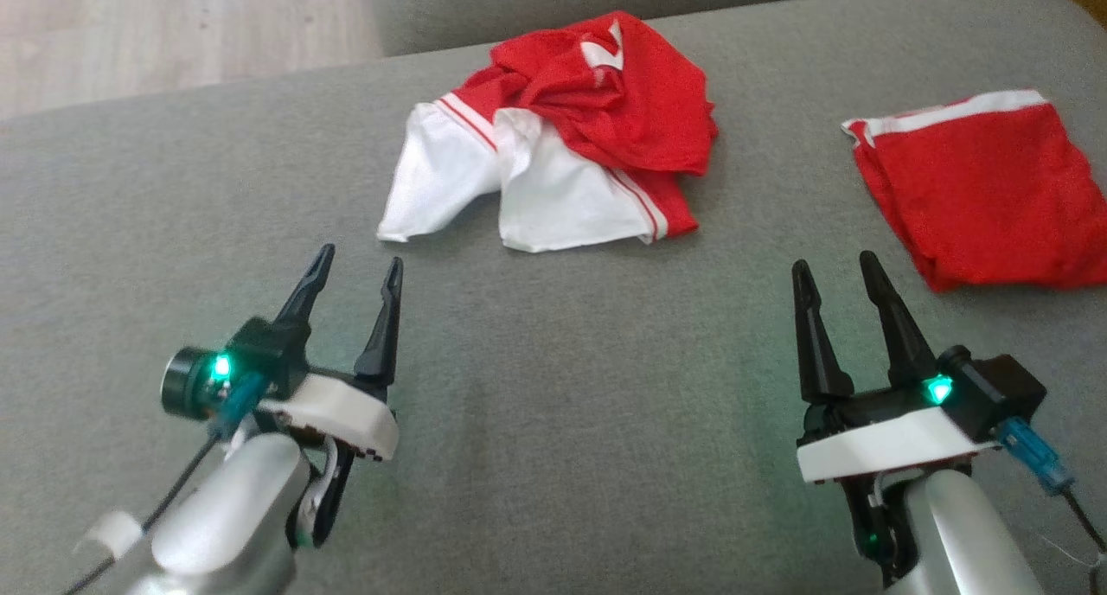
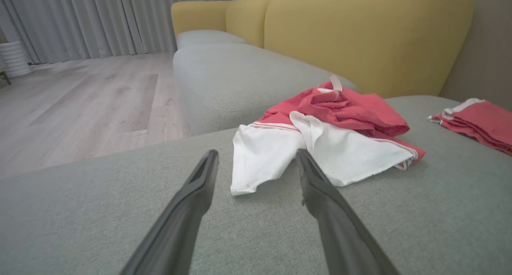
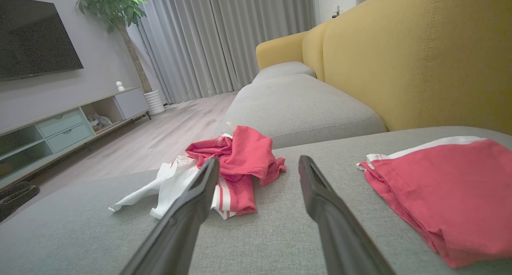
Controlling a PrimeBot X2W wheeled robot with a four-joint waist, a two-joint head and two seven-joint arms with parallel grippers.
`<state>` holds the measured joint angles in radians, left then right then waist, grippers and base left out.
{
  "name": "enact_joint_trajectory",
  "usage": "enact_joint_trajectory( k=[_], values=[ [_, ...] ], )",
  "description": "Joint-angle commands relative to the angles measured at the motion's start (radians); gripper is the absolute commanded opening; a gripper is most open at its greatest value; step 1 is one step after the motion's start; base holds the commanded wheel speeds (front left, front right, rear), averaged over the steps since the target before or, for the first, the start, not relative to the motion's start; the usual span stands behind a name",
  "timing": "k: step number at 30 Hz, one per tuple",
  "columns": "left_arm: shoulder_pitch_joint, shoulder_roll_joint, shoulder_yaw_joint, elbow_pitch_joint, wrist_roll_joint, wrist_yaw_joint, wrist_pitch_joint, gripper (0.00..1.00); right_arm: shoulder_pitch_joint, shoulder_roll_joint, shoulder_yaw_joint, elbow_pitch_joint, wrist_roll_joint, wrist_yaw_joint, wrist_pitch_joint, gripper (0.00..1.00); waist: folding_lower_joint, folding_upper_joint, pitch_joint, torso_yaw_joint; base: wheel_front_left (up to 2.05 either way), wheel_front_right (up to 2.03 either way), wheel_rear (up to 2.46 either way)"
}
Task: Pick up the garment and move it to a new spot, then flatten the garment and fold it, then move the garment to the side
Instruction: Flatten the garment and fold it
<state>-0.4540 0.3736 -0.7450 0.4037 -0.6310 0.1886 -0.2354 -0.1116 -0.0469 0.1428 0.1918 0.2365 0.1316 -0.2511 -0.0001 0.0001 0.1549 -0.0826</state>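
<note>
Your left tool (image 1: 361,256) and right tool (image 1: 834,261) hover at 7 and 5 o'clock, both spread wide and holding nothing. At 12 o'clock the crumpled red-and-white garment (image 1: 562,137) lies on the grey sofa seat (image 1: 553,422), just beyond the left tool's tips and well apart from the right tool. A folded red garment (image 1: 986,188) sits at 2 o'clock. For the pickup, you probably do best to pinch the bunched red top rather than the loose white flaps, keeping clear of the folded piece. Expect the cushion to give under pressure. Its yellow backrest (image 2: 360,35) rises behind, and wooden floor (image 2: 88,99) lies at 10 o'clock.
</note>
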Motion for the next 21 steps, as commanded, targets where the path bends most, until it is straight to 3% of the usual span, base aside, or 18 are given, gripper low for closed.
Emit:
enact_joint_trajectory(
  k=[1, 9, 21],
  values=[
    [-0.067, 0.036, 0.028, -0.007, 0.010, -0.009, 0.011, 1.00, -0.033, -0.003, 0.025, -0.033, 0.000, -0.001, -0.011, 1.00, 0.0001, -0.0001, 0.018, -0.019, 0.00, 0.00, 0.00],
    [-0.211, 0.058, -0.041, 0.118, 0.063, -0.082, 0.138, 1.00, -0.054, -0.003, 0.035, -0.043, 0.015, -0.001, -0.011, 1.00, 0.0001, -0.0001, 0.099, -0.085, 0.00, 0.00, 0.00],
    [-0.348, 0.059, -0.075, 0.292, 0.107, -0.131, 0.157, 1.00, -0.083, -0.003, 0.052, -0.055, 0.046, -0.001, -0.011, 1.00, 0.0001, -0.0001, 0.183, -0.172, 0.00, 0.00, 0.00]
  ],
)
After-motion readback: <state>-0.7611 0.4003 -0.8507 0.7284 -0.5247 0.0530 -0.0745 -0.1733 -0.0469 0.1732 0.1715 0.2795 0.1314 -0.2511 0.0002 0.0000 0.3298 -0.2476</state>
